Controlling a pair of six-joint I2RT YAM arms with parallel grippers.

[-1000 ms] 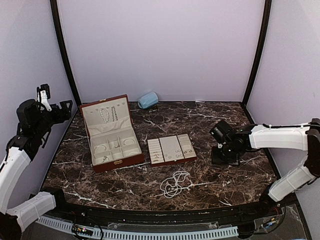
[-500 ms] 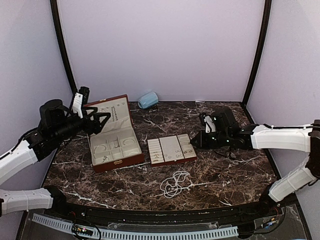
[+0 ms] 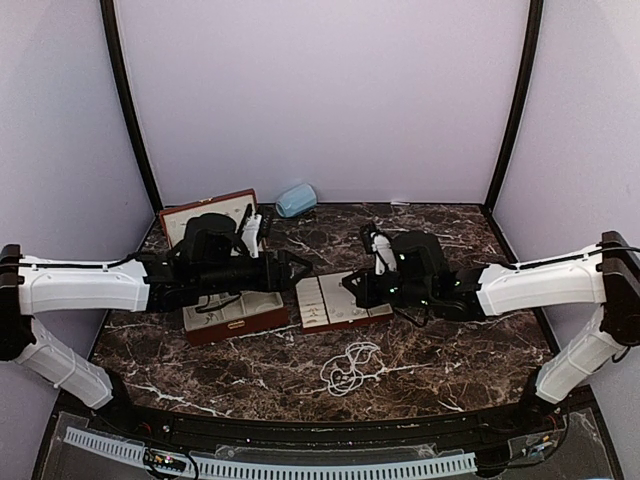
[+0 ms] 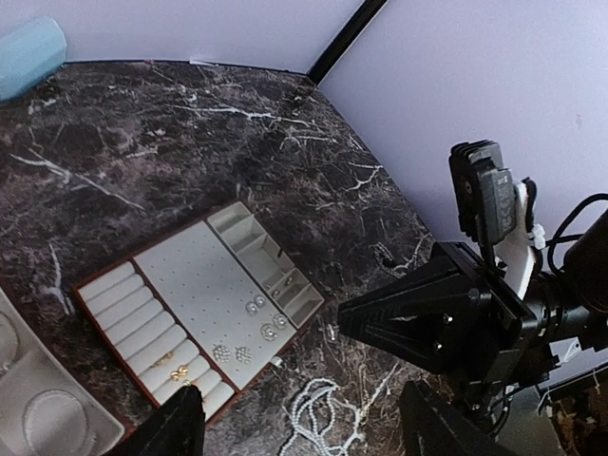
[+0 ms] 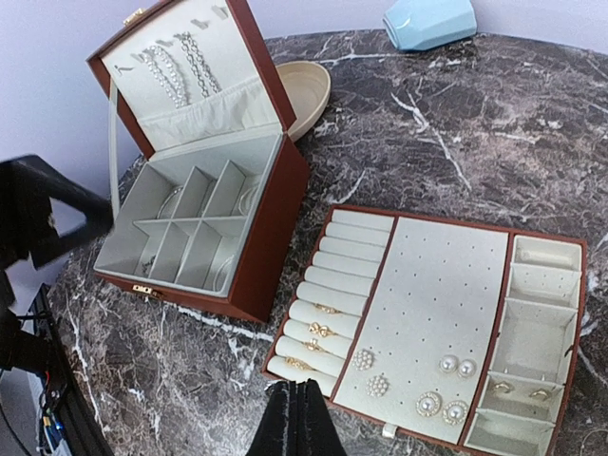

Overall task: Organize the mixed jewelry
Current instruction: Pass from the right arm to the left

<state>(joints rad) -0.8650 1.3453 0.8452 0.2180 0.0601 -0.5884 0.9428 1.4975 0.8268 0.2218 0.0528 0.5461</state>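
Note:
A loose pearl-like bead strand [image 3: 350,368] lies coiled on the marble in front of the cream-lined tray [image 3: 330,312]. In the right wrist view the tray [image 5: 446,275] holds small rings [image 5: 318,330] on its rolls and pearl earrings [image 5: 456,366] on the flat pad. The reddish-brown case [image 5: 271,218] stands open with strands [image 5: 171,66] hung in its lid. My left gripper [image 3: 295,268] reaches over the case toward the tray; it is open, and the bead strand [image 4: 318,418] lies nearer the table's front edge than its spread fingers [image 4: 180,427]. My right gripper [image 3: 350,283] hovers over the tray, shut and empty [image 5: 296,418].
A pale blue rounded object [image 3: 296,200] sits at the back by the wall. A cream dish [image 5: 306,87] lies behind the case. The two grippers face each other closely over the tray; the right one [image 4: 427,318] fills the left wrist view's right side.
Both arms have swung inward from the table's sides to meet over the tray. The left gripper's jaws have narrowed a little; the right stays shut.

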